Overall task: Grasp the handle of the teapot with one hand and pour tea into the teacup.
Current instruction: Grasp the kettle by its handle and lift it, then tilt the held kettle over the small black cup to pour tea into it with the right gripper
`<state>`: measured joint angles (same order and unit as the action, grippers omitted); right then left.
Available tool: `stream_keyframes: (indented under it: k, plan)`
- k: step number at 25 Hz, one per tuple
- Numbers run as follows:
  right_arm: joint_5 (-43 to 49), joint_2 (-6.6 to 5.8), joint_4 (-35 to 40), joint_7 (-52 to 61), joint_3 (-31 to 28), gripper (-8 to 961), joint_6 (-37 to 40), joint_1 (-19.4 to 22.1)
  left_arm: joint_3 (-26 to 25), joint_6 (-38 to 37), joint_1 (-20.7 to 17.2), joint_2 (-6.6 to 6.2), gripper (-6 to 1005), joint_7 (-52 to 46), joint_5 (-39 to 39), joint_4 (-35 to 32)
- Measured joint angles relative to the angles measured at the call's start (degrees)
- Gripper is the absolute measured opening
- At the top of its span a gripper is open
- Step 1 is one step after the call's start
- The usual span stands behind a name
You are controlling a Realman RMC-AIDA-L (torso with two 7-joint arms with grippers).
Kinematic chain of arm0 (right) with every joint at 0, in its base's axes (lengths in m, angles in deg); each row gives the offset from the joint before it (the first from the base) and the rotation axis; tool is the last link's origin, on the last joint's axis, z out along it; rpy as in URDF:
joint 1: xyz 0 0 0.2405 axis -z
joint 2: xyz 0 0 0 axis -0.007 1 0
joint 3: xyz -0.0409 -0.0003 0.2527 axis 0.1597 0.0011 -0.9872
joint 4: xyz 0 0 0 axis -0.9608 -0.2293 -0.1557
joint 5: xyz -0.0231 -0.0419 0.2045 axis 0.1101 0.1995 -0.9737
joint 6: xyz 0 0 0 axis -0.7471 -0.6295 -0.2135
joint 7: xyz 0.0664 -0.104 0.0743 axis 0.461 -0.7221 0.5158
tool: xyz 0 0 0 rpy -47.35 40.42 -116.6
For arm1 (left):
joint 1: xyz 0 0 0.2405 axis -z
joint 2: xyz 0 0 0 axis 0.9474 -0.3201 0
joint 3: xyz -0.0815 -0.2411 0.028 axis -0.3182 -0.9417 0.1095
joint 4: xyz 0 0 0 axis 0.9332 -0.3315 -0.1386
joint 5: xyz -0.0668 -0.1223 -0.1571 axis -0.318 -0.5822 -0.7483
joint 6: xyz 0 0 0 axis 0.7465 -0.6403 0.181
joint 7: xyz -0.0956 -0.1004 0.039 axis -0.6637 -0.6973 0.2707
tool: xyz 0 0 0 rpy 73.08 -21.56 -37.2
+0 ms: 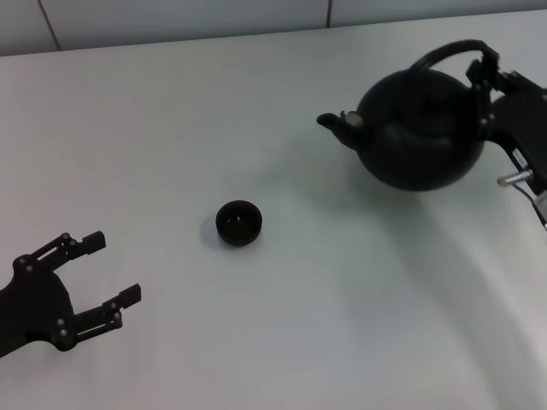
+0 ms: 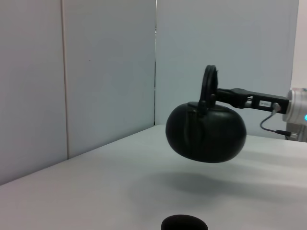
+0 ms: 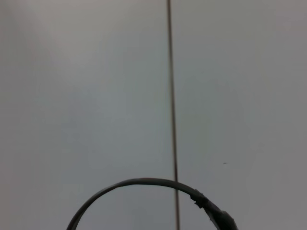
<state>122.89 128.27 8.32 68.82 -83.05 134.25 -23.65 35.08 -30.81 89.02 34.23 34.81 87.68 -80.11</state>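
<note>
The black round teapot [image 1: 419, 128] hangs in the air at the right of the head view, its short spout [image 1: 340, 126] pointing left towards the teacup. My right gripper [image 1: 484, 75] is shut on the arched black handle [image 1: 444, 53] at its right end. In the left wrist view the teapot [image 2: 206, 132] floats clear above the table with its shadow beneath, and the handle [image 2: 209, 84] is held from the right. The handle's arc [image 3: 144, 184] shows in the right wrist view. The small dark teacup [image 1: 238, 222] stands on the table, left of and nearer than the teapot. My left gripper [image 1: 90, 278] is open and empty at the lower left.
The white table [image 1: 256, 102] runs back to a pale panelled wall [image 2: 96, 72]. A cable [image 1: 521, 179] hangs by my right wrist. The teacup's rim [image 2: 184, 223] shows low in the left wrist view.
</note>
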Motion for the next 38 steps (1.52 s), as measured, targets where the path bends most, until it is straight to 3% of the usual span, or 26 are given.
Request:
stream_keyframes:
  k: [10,13,18,24,38]
  plan:
    - [0.6,-0.19,3.3,4.0,3.3,65,-2.5,-3.6,0.0,0.0,0.2,0.28,846,0.0,0.0,0.1]
    - [1.4,-0.32,10.3,12.7,10.8,65,-5.1,-7.5,0.0,0.0,0.1,0.35,846,0.0,-0.2,0.1]
    - [1.5,-0.66,15.6,20.6,19.0,65,-7.4,-11.7,0.0,-0.2,-0.1,0.36,846,0.1,-1.0,0.2]
    - [1.5,-0.60,16.3,22.4,25.7,64,-8.7,-14.9,0.0,0.0,0.0,0.34,846,0.5,-1.4,1.3]
    - [1.6,-0.37,18.7,21.3,30.9,64,-9.6,-16.0,-0.1,-0.1,0.1,0.26,845,0.6,-2.1,1.5]
